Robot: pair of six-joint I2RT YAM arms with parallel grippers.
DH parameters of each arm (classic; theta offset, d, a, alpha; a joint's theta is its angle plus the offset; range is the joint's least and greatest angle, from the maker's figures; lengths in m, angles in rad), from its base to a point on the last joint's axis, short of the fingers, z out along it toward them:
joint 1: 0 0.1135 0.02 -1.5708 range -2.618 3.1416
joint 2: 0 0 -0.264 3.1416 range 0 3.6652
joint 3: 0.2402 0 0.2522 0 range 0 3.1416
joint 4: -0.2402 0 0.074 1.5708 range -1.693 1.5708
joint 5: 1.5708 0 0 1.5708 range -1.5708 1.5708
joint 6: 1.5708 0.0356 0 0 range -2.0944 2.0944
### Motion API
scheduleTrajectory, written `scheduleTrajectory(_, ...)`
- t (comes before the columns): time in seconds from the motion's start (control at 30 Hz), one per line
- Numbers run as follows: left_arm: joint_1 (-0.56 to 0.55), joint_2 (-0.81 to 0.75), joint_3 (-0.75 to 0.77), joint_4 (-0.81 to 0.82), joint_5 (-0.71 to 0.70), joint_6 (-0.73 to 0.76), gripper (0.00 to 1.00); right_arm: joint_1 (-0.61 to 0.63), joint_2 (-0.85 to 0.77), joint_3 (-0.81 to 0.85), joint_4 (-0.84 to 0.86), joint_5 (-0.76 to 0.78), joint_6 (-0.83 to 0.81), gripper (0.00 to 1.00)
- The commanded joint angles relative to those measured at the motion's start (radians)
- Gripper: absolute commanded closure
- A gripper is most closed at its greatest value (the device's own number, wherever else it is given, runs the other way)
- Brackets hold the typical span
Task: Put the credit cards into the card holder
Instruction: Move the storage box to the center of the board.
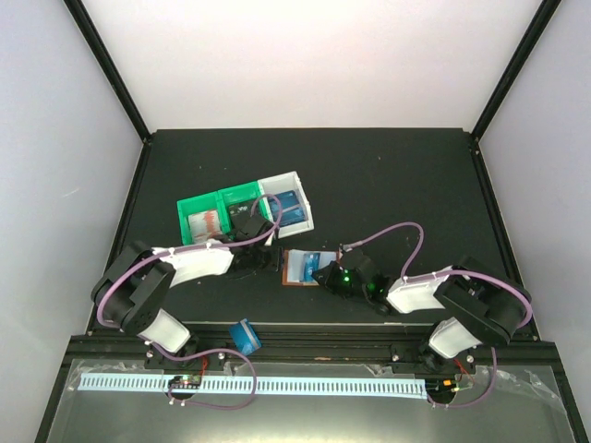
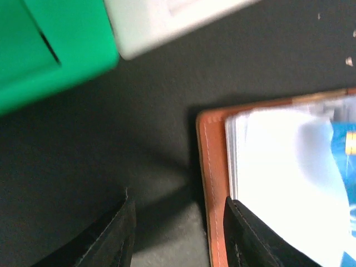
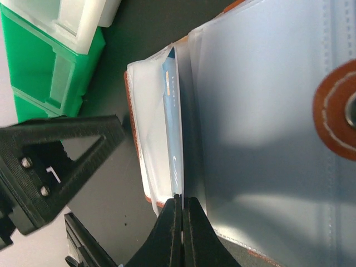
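Note:
The card holder (image 1: 297,269) lies open on the black table, brown leather rim (image 2: 214,183) around clear pockets (image 3: 267,128), snap tab (image 3: 338,111) at its right. My right gripper (image 3: 179,198) is shut on the near edge of a blue credit card (image 3: 173,122), which stands edge-on between the pocket sheets. From the top that gripper (image 1: 325,274) is at the holder's right side. My left gripper (image 2: 177,200) is open at the holder's left edge. One finger (image 2: 253,239) lies over the leather rim and the other (image 2: 111,233) is above the bare table.
Green bins (image 1: 214,214) and a white bin (image 1: 288,208) holding more blue cards (image 1: 291,205) stand just behind the holder, close to my left gripper (image 1: 271,260). A blue object (image 1: 245,335) sits at the table's front edge between the arm bases.

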Motion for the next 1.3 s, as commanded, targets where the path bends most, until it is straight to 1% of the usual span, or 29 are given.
scheduleTrajectory(0.0,-0.019,-0.027,-0.055,0.038,0.117,-0.049,0.56,-0.010,-0.013,-0.016,0.021,0.058,0.000,0.99)
scheduleTrajectory(0.2,-0.038,-0.015,-0.085,0.054,0.146,-0.050,0.58,-0.015,0.028,-0.014,0.080,0.021,0.007,0.99)
scheduleTrajectory(0.33,-0.062,0.002,-0.091,0.054,0.139,-0.056,0.65,-0.016,0.061,-0.011,0.117,0.005,0.029,0.99)
scheduleTrajectory(0.57,-0.070,0.025,-0.103,0.039,0.110,-0.059,0.79,-0.025,0.103,-0.002,0.132,-0.008,0.068,0.99)
scheduleTrajectory(0.9,-0.074,0.041,-0.106,0.013,0.070,-0.052,0.81,-0.043,0.164,0.017,0.169,-0.047,0.074,0.99)
scheduleTrajectory(1.27,-0.075,0.046,-0.112,0.013,0.065,-0.045,0.81,-0.054,0.244,0.067,0.167,-0.139,0.013,0.99)
